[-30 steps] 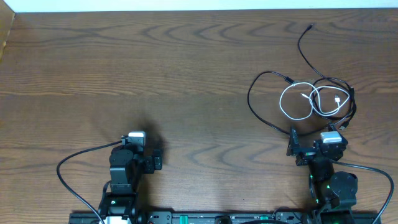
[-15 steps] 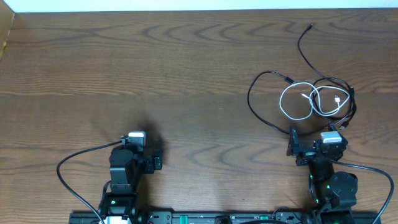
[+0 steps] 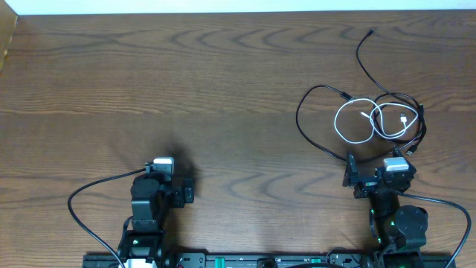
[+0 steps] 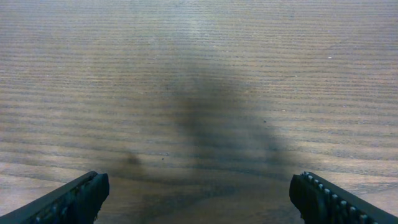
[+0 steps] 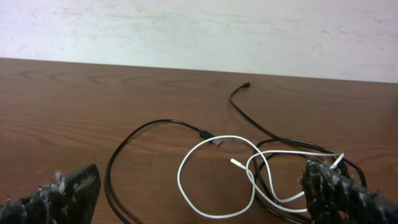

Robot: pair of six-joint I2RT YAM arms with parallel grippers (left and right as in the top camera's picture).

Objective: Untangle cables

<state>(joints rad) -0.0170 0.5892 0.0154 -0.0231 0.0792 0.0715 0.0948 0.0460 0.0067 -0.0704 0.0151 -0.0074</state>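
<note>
While your left claw [image 4: 200, 204] gapes wide over the table [image 4: 199, 74], your right claw [image 5: 199, 202] wide and empty, near the black cable [image 3: 298, 113] looped with the white cable [image 3: 336, 123]

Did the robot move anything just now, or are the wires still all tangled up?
Nothing moved. The black cable and the white cable are still looped together in the same place. The left fingers and the right fingers stay wide open, holding nothing.
</note>
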